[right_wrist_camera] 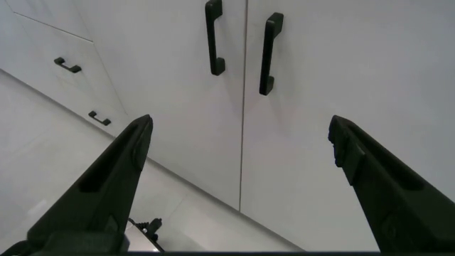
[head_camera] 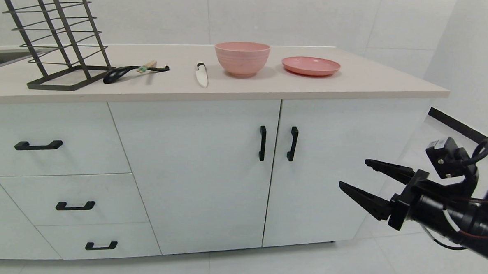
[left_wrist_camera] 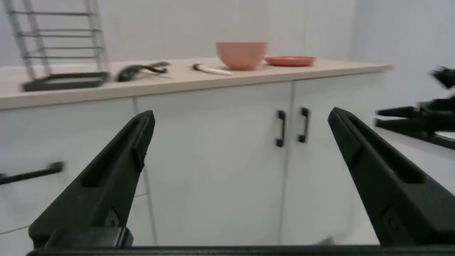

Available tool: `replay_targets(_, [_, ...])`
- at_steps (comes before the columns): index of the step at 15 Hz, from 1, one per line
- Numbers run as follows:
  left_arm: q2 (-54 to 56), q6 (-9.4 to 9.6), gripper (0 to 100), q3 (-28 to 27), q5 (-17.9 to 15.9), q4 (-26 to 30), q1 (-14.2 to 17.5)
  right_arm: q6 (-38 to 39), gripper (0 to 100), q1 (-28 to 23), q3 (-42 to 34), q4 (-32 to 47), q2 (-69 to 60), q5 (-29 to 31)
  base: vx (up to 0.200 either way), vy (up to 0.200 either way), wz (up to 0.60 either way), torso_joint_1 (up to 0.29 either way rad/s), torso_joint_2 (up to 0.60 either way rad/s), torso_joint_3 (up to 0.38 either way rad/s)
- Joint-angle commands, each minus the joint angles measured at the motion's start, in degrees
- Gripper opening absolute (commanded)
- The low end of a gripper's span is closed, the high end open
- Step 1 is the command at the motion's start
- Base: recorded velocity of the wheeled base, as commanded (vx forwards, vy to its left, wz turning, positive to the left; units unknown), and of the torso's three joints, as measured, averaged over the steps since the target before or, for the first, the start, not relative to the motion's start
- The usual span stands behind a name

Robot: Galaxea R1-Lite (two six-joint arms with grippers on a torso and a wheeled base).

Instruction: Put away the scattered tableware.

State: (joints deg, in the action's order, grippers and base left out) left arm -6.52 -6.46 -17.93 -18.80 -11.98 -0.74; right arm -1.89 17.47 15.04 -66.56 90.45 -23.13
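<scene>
Head view: the tableware lies spread along the counter [head_camera: 374, 87], none of it stowed. From the robot's left stand a wire rack [head_camera: 63, 34], a black ladle [head_camera: 119, 73] just beside its base, chopsticks [head_camera: 147, 67] at the ladle's handle, a white knife [head_camera: 201, 73], an upright pink bowl [head_camera: 242, 58] and a pink plate [head_camera: 311, 66], near the bowl but apart from it.

The right pincer [head_camera: 353, 172] hangs low before the right cabinet door [head_camera: 342, 149], well below the counter top, jaws wide apart and holding nothing.

In the left wrist view, the left pincer [left_wrist_camera: 242, 117] is likewise spread wide and empty, facing the door handles [left_wrist_camera: 291, 126].

Judgement: nothing has been grasped yet. Both pincers are held open in readiness, whether for a handle or a first item. The rack suits the plate.
</scene>
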Motion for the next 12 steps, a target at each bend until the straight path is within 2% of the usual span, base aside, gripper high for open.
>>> replay_targets(1, [-11.6, -2.5, 100, -1.7, -8.6, -1.0, -1.2, 0.0, 100, -0.1, -0.2, -0.1, -0.3, -0.1, 0.0, 0.0, 0.0, 0.0, 0.0, 0.0])
replay_targets(3, [-18.7, -2.42, 100, -2.3, -16.7, -2.6, -2.2, 0.0, 100, 0.3, 0.1, -0.1, -0.1, -0.5, 0.0, 0.0, 0.0, 0.0, 0.0, 0.0])
replay_targets(4, [-22.4, -2.42, 100, -2.4, -21.8, -3.5, -2.6, -0.2, 100, 0.3, 0.4, -0.1, 0.2, -1.8, 0.0, 0.0, 0.0, 0.0, 0.0, 0.0])
replay_targets(6, [-26.5, -2.86, 100, -2.4, -25.5, -3.6, -2.6, -2.3, 100, 0.3, 0.5, -0.4, 1.2, -3.2, 0.0, 0.0, 0.0, 0.0, 0.0, 0.0])
replay_targets(7, [-29.8, -3.38, 100, -2.4, -25.8, -3.5, -2.7, -2.7, 100, 0.5, 0.4, -0.8, 1.7, -4.1, 0.0, 0.0, 0.0, 0.0, 0.0, 0.0])
replay_targets(9, [-33.9, -3.21, 100, -2.0, -25.9, -3.5, -2.8, -2.8, 100, 1.1, 0.6, -0.9, 2.2, -4.3, 0.0, 0.0, 0.0, 0.0, 0.0, 0.0])
replay_targets(10, [-35.3, -1.98, 100, -2.0, -25.9, -3.5, -3.6, -2.8, 100, 1.3, 0.8, -0.9, 2.5, -4.4, 0.0, 0.0, 0.0, 0.0, 0.0, 0.0])
replay_targets(11, [-37.0, 0.4, 100, -2.0, -25.7, -3.6, -5.3, -2.7, 100, 1.4, 1.1, -0.9, 3.1, -4.4, 0.0, 0.0, 0.0, 0.0, 0.0, 0.0])
replay_targets(12, [-41.4, 8.75, 100, -1.2, -25.2, -3.9, -9.4, -2.7, 100, 2.3, 1.7, -0.9, 4.1, -4.4, 0.0, 0.0, 0.0, 0.0, 0.0, 0.0])
